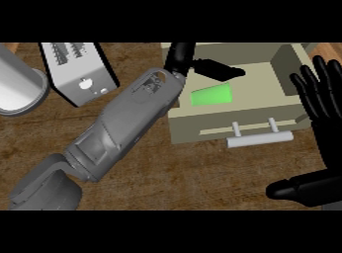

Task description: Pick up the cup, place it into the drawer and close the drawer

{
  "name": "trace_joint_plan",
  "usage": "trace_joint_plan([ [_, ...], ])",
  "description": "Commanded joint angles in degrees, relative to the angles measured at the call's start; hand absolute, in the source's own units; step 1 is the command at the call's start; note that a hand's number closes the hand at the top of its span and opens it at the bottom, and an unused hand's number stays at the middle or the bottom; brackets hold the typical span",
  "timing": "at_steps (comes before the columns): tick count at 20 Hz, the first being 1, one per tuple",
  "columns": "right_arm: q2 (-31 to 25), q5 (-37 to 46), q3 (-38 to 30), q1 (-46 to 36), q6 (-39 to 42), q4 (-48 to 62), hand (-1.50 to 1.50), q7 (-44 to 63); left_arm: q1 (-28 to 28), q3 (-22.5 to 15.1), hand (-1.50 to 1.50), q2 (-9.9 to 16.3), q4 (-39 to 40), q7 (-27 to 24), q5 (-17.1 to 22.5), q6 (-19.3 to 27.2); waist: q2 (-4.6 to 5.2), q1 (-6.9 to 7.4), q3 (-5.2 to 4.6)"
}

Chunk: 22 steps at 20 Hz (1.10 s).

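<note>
Bench (pixel 203 173): a brown wood-grain top is seen across the frame, with every item below carried on it.
Drawer (pixel 203 123): a beige drawer is shown pulled open, right of centre in the upper half. Its front panel faces the lower edge of the frame.
Drawer handle (pixel 260 139): a pale bar on two posts is fixed to the front panel, just below the drawer's opening.
Drawer contents: a bright green object (pixel 212 95) is seen inside the open compartment, towards its left side. Its shape is clear of the left forearm; it is taken to be the cup, though this cannot be told for certain.
Left hand (pixel 203 64): the hand is extended over the drawer at upper centre, above the green object. A black finger is stretched to the right. Nothing is held.
Left forearm (pixel 123 128): a grey forearm is laid diagonally from lower left to upper centre.
Right hand (pixel 323 113): the hand is seen at the right edge, fingers straight and pointing up, with nothing held.
Cylinder (pixel 10 84): a pale grey cylinder is placed at upper left.
Box (pixel 79 71): a white box with dark edges is set just right of the cylinder.
</note>
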Motion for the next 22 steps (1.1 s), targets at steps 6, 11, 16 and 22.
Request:
trace_joint_plan([
  [6, 0.0, -4.3, -0.2, 0.8, -0.2, -2.9, -1.5, 4.4, -0.6, 5.4, -1.5, 0.0, -3.3, -8.3, 7.5, -5.3, -0.71, 2.8, -0.11],
  [11, -1.7, -7.2, -2.1, 3.0, 3.2, -3.3, 1.5, 2.5, 2.2, 6.4, -1.5, 0.0, -7.1, -7.7, 9.0, -6.3, -1.29, 4.88, -0.08],
  [16, -7.3, -4.2, -1.7, 4.5, 9.2, -3.1, 1.5, 2.0, 4.3, 10.1, -1.5, 4.2, -13.3, -5.2, 9.0, -5.3, -1.79, 6.87, -0.11],
  [22, -8.8, 3.4, 0.2, 9.8, 11.3, -6.3, 1.5, -0.6, 17.1, 10.6, -1.5, 12.7, -25.5, -2.0, 9.6, -5.6, -2.03, 7.81, -0.11],
])
